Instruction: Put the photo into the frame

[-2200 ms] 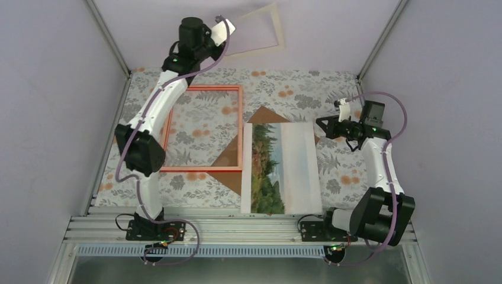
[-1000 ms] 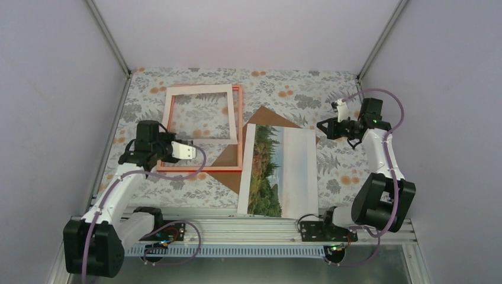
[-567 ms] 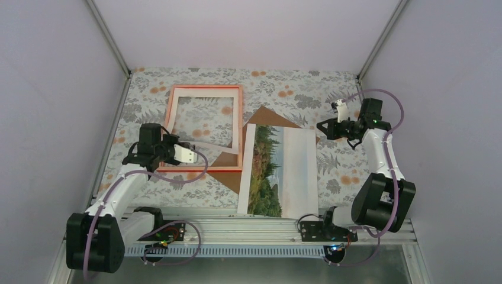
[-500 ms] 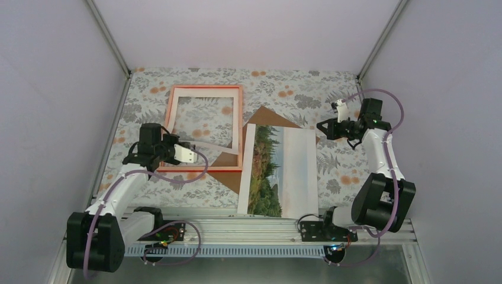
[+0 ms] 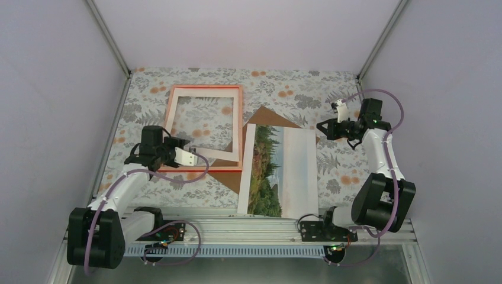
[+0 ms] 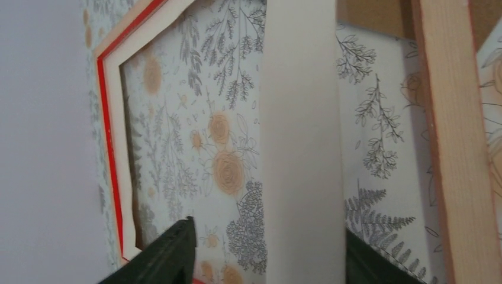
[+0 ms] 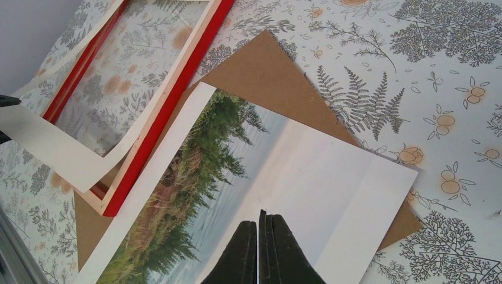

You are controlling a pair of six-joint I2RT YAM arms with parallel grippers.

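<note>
Lying flat, the photo (image 5: 281, 171) runs lengthwise near-to-far, trees leftward; right hand (image 7: 261, 228) pinched closed, left hand (image 5: 189, 157) parted.

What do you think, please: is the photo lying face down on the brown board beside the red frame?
Not face down: the photo lies face up, landscape showing, on the brown board beside the red frame; the right wrist view shows it.
</note>
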